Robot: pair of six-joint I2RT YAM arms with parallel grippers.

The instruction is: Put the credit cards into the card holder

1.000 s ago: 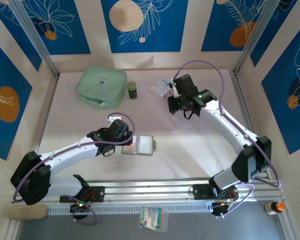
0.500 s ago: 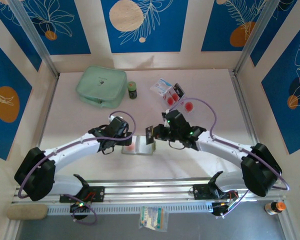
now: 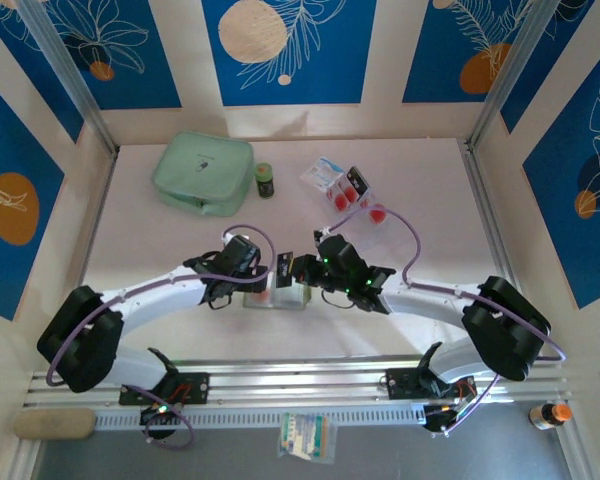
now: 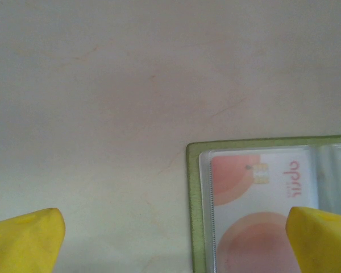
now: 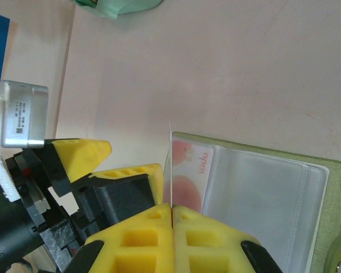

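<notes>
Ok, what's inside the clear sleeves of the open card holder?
A whitish card with red dots sits in one sleeve of the card holder; the sleeve beside it looks empty. Anything behind that card or beneath the right end effector is covered.

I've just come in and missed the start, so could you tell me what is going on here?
The open card holder is being filled. The right gripper is shut on a card, held edge-on at the holder's edge. The left gripper hangs open over the holder's corner, gripping nothing. One red-dot card already sits in a clear sleeve, and more cards lie farther back on the table.
</notes>
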